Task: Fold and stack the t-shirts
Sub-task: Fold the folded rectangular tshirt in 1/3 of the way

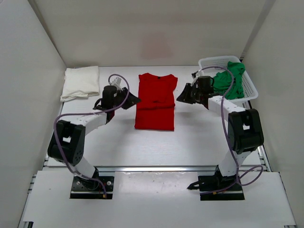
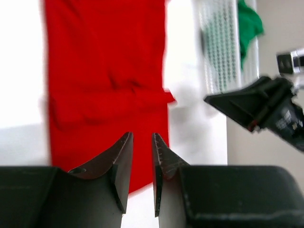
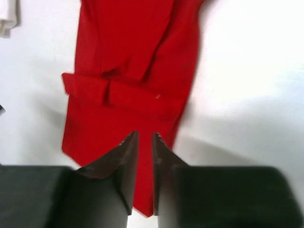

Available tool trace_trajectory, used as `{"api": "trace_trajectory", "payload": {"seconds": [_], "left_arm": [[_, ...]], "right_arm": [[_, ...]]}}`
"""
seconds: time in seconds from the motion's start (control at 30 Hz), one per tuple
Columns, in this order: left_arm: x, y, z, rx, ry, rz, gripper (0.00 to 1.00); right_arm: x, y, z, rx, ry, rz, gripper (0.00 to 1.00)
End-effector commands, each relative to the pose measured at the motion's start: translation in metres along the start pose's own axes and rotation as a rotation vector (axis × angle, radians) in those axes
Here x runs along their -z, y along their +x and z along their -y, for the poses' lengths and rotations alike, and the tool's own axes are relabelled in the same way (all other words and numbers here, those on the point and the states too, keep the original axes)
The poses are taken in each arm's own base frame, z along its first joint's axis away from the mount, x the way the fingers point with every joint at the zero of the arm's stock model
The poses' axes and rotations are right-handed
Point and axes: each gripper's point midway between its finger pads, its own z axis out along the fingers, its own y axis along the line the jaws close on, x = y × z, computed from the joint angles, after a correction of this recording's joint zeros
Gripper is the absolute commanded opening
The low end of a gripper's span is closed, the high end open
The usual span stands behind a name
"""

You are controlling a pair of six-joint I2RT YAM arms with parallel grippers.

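The red t-shirt (image 1: 156,102) lies flat in the middle of the table, its sleeves folded inward across the chest (image 2: 104,71) (image 3: 133,61). My left gripper (image 1: 137,100) (image 2: 142,135) hovers at the shirt's left edge, jaws a narrow gap apart with nothing between them. My right gripper (image 1: 179,97) (image 3: 145,135) hovers at its right edge, also slightly open and empty. The cream-white t-shirt (image 1: 80,82) (image 3: 8,16) lies folded at the back left. The green t-shirt (image 1: 230,80) (image 2: 249,23) is bunched in the basket.
A white mesh basket (image 1: 209,61) (image 2: 218,47) stands at the back right, close behind the right arm. White walls enclose the table on three sides. The right gripper's body (image 2: 266,107) shows in the left wrist view.
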Motion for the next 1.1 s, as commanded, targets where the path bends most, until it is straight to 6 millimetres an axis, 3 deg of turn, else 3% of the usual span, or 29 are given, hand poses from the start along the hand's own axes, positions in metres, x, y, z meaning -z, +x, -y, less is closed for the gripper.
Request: {"api": "trace_trajectory", "payload": {"seconds": [0.0,0.03,0.07,0.2,0.23,0.37,0.57,0.63,0.83,0.93,1.07], "left_arm": [[0.013,0.05,0.004,-0.04,0.02,-0.063,0.32],[0.014,0.059,-0.001,-0.046,0.008,-0.075,0.32],[0.014,0.081,-0.01,-0.042,-0.002,-0.122,0.31],[0.014,0.127,-0.041,-0.031,-0.052,-0.214,0.28],[0.016,0.135,-0.045,-0.029,-0.058,-0.236,0.28],[0.023,0.152,-0.056,-0.057,-0.088,-0.263,0.28],[0.038,0.179,-0.07,-0.07,-0.1,-0.32,0.28],[0.04,0.181,-0.071,-0.063,-0.101,-0.319,0.28],[0.044,0.184,-0.073,-0.05,-0.087,-0.326,0.28],[0.046,0.185,-0.077,-0.054,-0.091,-0.329,0.28],[0.05,0.187,-0.073,-0.048,-0.083,-0.334,0.28]], "right_arm": [[0.005,0.015,-0.029,0.064,-0.071,0.041,0.13],[0.001,0.025,-0.041,0.081,-0.101,0.023,0.02],[-0.007,0.036,-0.049,0.095,-0.133,-0.006,0.0],[-0.037,0.058,-0.073,0.143,-0.184,-0.08,0.0],[-0.046,0.072,-0.074,0.149,-0.177,-0.114,0.0],[-0.069,0.076,-0.096,0.195,-0.198,-0.125,0.0],[-0.099,0.091,-0.083,0.177,-0.138,-0.171,0.0],[-0.105,0.083,-0.078,0.193,-0.101,-0.154,0.0],[-0.113,0.094,-0.069,0.225,-0.045,-0.174,0.0],[-0.121,0.078,-0.069,0.248,-0.021,-0.125,0.0],[-0.138,0.008,-0.069,0.256,0.012,-0.006,0.01]]}}
